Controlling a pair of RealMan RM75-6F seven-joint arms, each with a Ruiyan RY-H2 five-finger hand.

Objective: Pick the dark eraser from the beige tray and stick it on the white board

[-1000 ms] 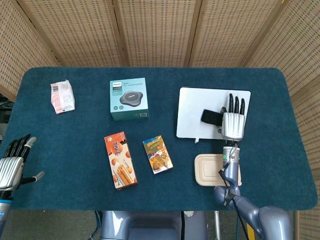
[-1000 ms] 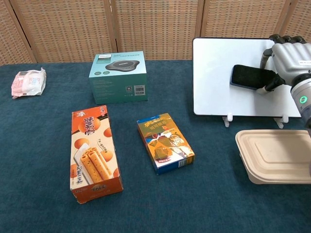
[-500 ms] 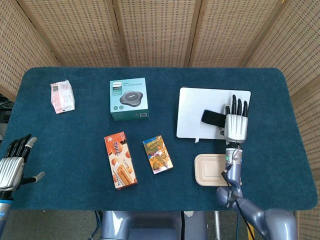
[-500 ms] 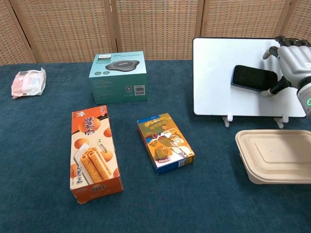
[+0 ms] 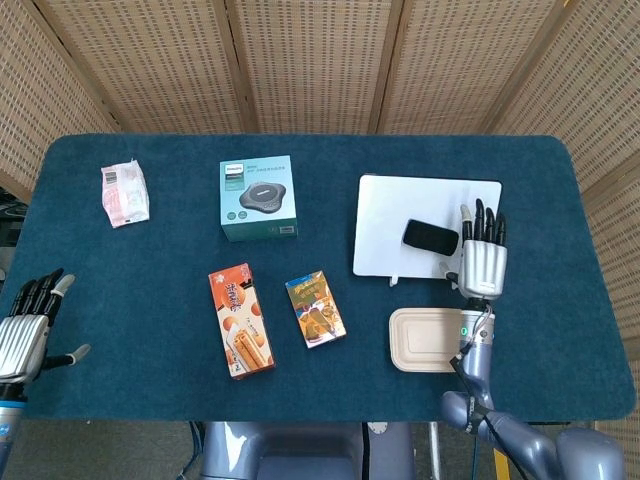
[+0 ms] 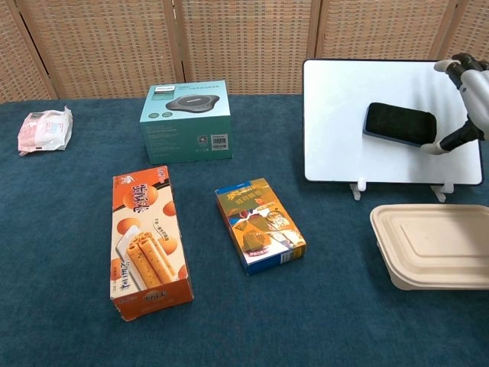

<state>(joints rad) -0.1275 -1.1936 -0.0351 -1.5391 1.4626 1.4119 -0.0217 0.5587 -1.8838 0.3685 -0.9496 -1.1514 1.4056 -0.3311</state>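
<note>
The dark eraser (image 6: 399,124), a flat soft-cornered slab, sits stuck on the smooth white board (image 6: 336,138) with its long axis running crosswise, just left of the right hand (image 5: 483,262), whose straight, spread fingers hold nothing, above the matte beige tray (image 6: 435,245).

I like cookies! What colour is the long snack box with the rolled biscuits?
The long cardboard snack box is orange and white, clearest in the chest view.

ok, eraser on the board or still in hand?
On the white board: the dark eraser sits on its face, with the right hand open beside it, not gripping.
</note>
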